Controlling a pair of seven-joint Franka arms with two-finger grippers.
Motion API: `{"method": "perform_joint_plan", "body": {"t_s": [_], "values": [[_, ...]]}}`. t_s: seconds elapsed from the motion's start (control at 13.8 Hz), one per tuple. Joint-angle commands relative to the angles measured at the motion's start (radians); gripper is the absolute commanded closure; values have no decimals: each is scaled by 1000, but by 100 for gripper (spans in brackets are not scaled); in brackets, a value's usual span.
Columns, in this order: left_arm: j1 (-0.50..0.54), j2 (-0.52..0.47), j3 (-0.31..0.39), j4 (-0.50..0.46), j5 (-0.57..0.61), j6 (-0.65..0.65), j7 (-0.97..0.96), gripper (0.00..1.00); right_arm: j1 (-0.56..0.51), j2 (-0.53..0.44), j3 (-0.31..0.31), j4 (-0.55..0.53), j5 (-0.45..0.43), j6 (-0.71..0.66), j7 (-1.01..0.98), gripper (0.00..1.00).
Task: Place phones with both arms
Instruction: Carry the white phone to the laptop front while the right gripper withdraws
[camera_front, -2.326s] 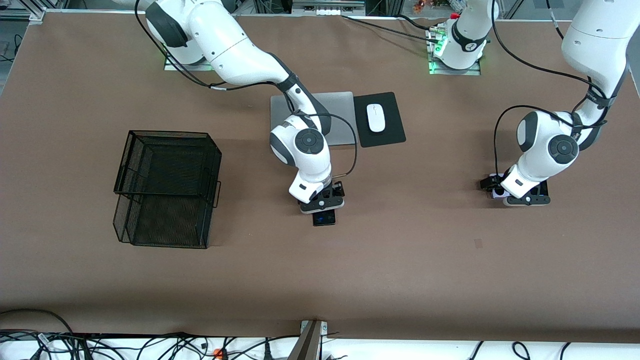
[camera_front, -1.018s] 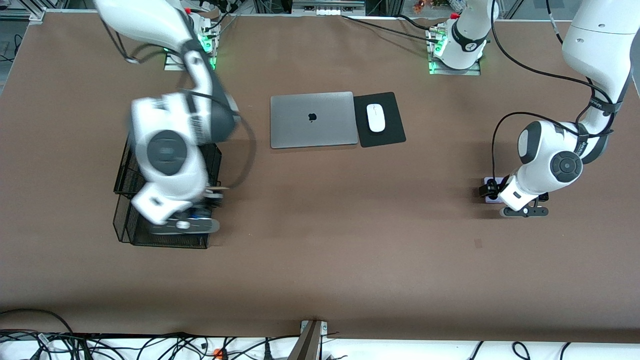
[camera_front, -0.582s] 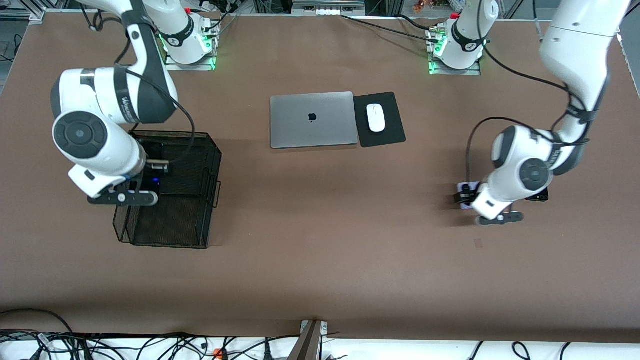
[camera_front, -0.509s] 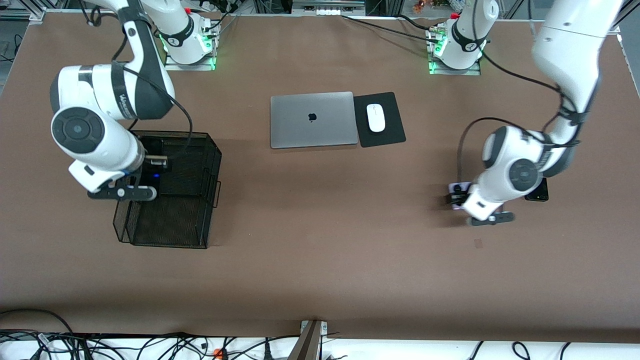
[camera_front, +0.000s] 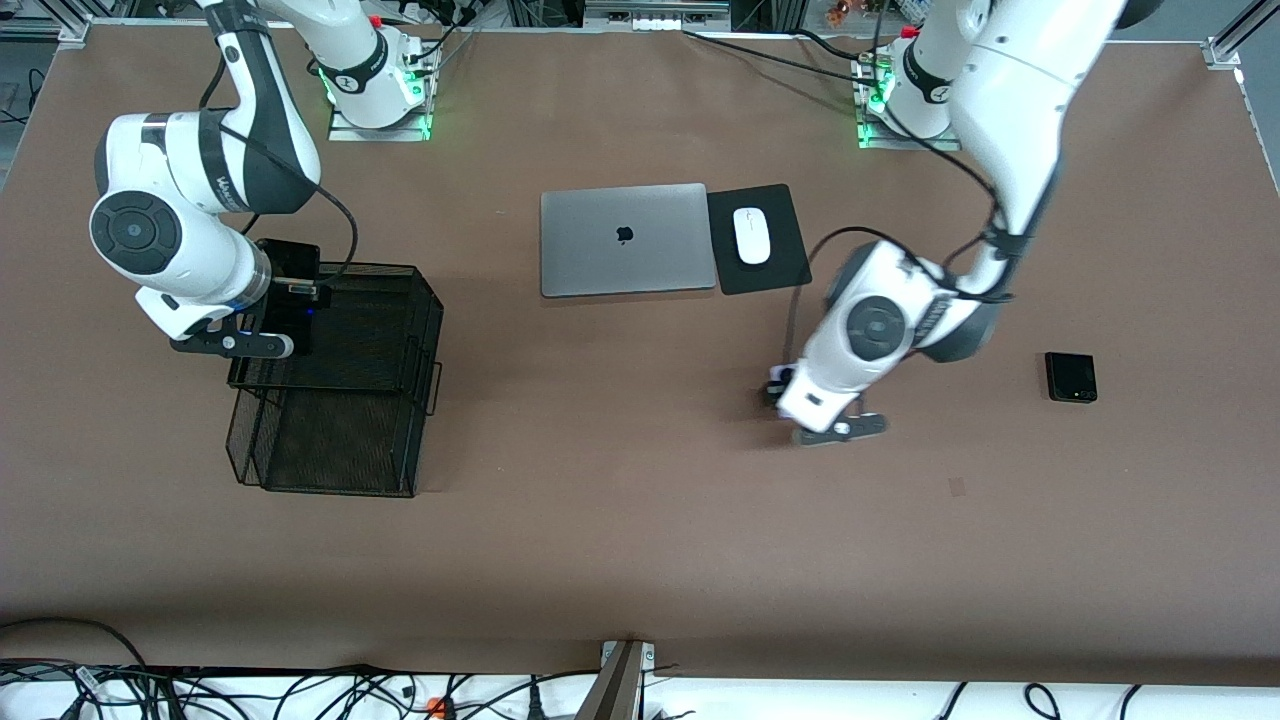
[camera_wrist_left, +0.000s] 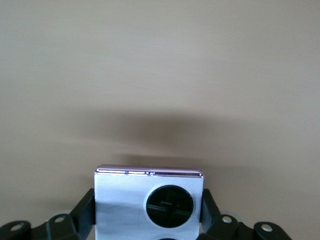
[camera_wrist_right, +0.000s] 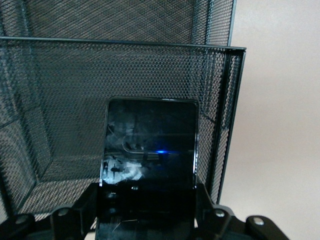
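Swung well away from the black flip phone (camera_front: 1071, 377) since a moment ago: left gripper (camera_front: 800, 400), now right of centre in the front frame, clamped on the lilac phone (camera_wrist_left: 149, 200) over bare table (camera_front: 640, 540). Right gripper (camera_front: 270, 320) also shifted, at upper left over the mesh tray (camera_front: 400, 330), pinched on the long black phone (camera_wrist_right: 149, 150).

Carrying step for both arms. Next: lowering the black slab into the tray's upper tier and letting go (rim looks close), then ferrying the lilac one across. Laptop (camera_front: 625, 238) and mouse (camera_front: 752, 235) sit upper centre, seemingly clear of that route. Flip phone left for last.
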Motion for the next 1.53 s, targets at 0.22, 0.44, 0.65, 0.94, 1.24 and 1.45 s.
{"method": "perform_joint_plan", "body": {"t_s": [0.22, 0.44, 0.65, 0.94, 1.24, 1.45], "values": [[-192, 162, 22, 251, -13, -32, -46, 100, 11, 30, -19, -47, -3, 116, 5, 77], [-272, 219, 56, 328, -12, -29, -46, 100, 9, 63, -19, -45, -1, 135, 8, 76], [-364, 271, 120, 405, -13, -28, -49, 100, -2, 81, -19, -42, -1, 151, 7, 75], [-415, 300, 171, 414, -18, -15, -80, 99, -5, 98, -17, -40, 0, 161, 10, 58], [-425, 305, 173, 414, -18, 8, -170, 0, -5, 96, -19, -39, 2, 161, 12, 26], [-419, 290, 173, 432, -22, -30, -211, 0, -5, 93, -17, -34, 16, 152, 12, 4]]}}
